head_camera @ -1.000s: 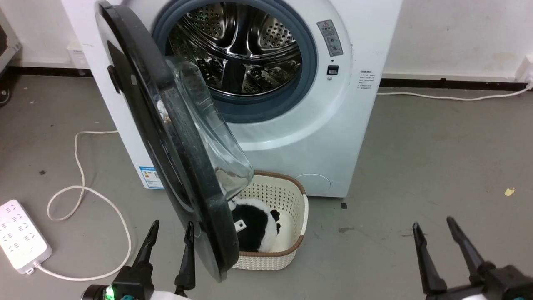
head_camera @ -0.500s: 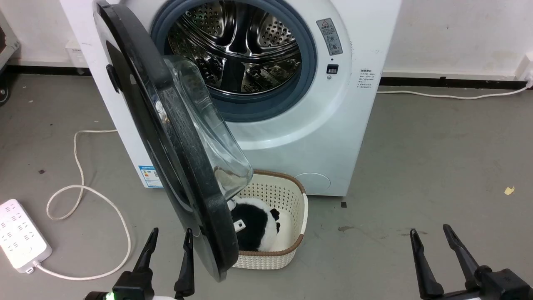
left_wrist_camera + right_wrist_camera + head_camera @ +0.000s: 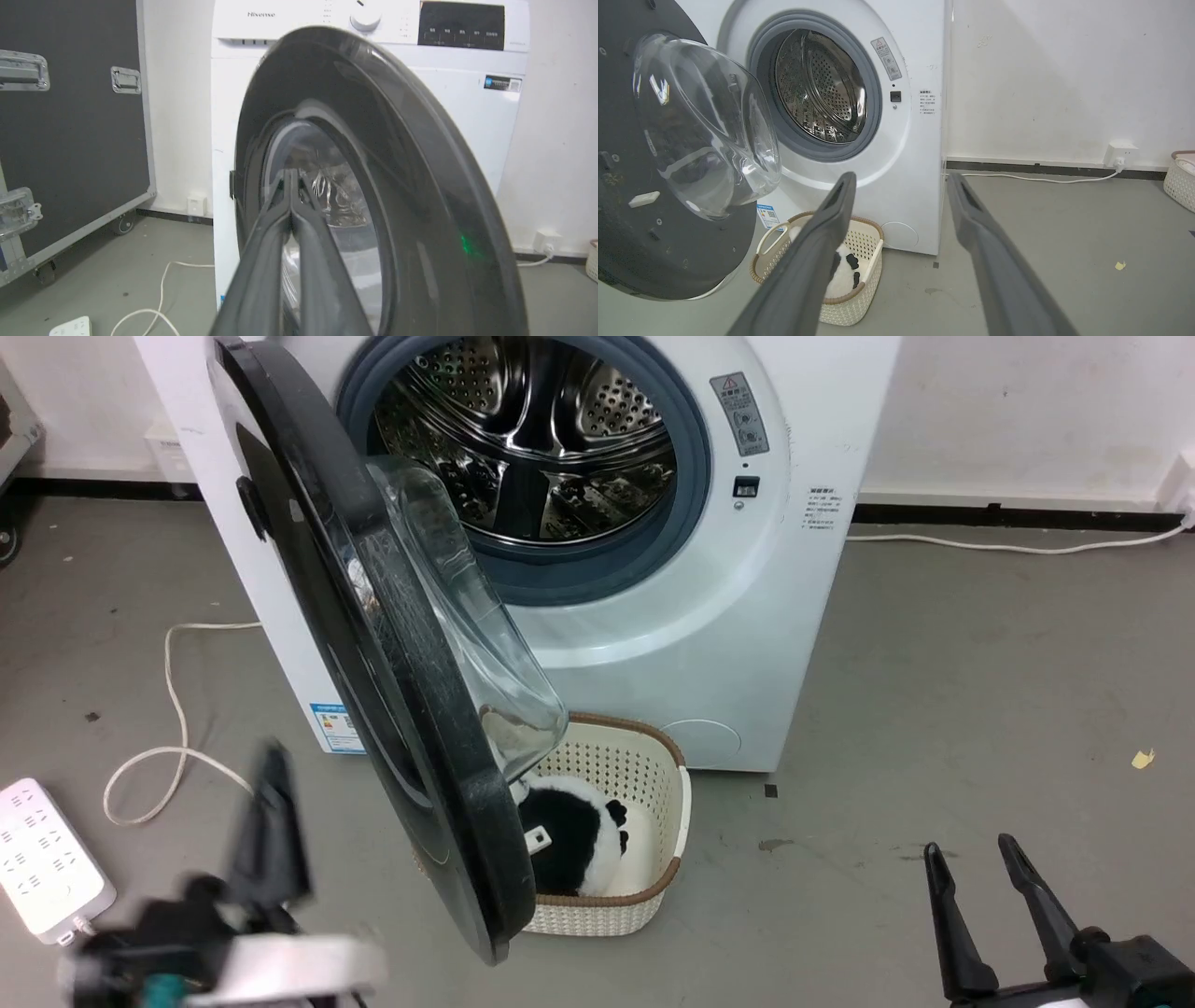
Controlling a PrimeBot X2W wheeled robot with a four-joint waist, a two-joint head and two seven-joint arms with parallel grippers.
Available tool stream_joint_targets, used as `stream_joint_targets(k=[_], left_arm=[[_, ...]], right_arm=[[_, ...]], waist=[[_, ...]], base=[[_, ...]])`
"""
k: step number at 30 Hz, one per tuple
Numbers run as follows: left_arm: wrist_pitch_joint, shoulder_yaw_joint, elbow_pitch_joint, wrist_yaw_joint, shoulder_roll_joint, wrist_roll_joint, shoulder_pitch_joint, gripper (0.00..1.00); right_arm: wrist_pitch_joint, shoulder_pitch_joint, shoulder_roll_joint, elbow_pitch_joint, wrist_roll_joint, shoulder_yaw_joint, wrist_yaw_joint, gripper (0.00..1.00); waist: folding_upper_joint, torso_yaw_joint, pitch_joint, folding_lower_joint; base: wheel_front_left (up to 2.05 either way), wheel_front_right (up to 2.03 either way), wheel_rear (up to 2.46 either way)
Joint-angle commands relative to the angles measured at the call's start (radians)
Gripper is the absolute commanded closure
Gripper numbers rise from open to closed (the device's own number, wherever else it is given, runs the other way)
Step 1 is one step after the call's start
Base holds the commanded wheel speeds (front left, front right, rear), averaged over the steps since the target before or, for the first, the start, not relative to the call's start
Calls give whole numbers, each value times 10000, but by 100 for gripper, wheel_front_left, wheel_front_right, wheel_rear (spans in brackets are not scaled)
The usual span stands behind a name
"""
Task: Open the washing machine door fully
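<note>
The washing machine (image 3: 709, 644) stands with its steel drum (image 3: 532, 439) exposed. The washing machine door (image 3: 373, 644), a black disc with a clear glass bowl (image 3: 467, 635), hangs about half open and edge-on to the head view. My left gripper (image 3: 273, 761) is a blurred shape left of the door's lower edge. In the left wrist view its fingers (image 3: 289, 186) are shut on nothing and point at the door's glossy outer face (image 3: 397, 163). My right gripper (image 3: 971, 859) is open at the lower right, well away from the door (image 3: 626, 224) and the machine (image 3: 906, 196).
A white basket (image 3: 653, 784) with a black and white plush toy (image 3: 569, 840) sits on the floor under the door. A power strip (image 3: 42, 859) and its cable (image 3: 173, 709) lie at the left. A black wheeled case (image 3: 70, 116) stands left of the machine.
My left gripper has swung left, away from the door's lower edge, and its fingers have gone from apart to together. The door and my right gripper have barely moved.
</note>
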Motion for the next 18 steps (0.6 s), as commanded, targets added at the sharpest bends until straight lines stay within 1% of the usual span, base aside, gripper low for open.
stream_joint_targets(k=[1,5,10,14,18], left_arm=[[-53,226,-479,79,-48,-67,-359,100],[-53,718,-1599,103,-19,-99,-983,100],[-53,687,-2981,13,63,180,-1619,100],[33,77,-3587,-204,47,290,-1841,100],[445,-1155,-3793,-445,-41,352,-1728,100]], right_arm=[[-59,-87,48,-45,59,15,10,0],[-58,-147,48,-60,107,44,10,0],[-64,-176,48,-55,164,61,10,0],[-73,-191,49,-40,203,61,10,0],[-98,-202,49,-12,243,68,10,0]], waist=[[0,-4,15,-1],[0,-27,44,-1],[0,-64,39,-1],[0,-96,45,-1],[0,-115,52,-1]], base=[[0,0,0],[0,0,0],[0,0,0],[0,0,0],[0,0,0]])
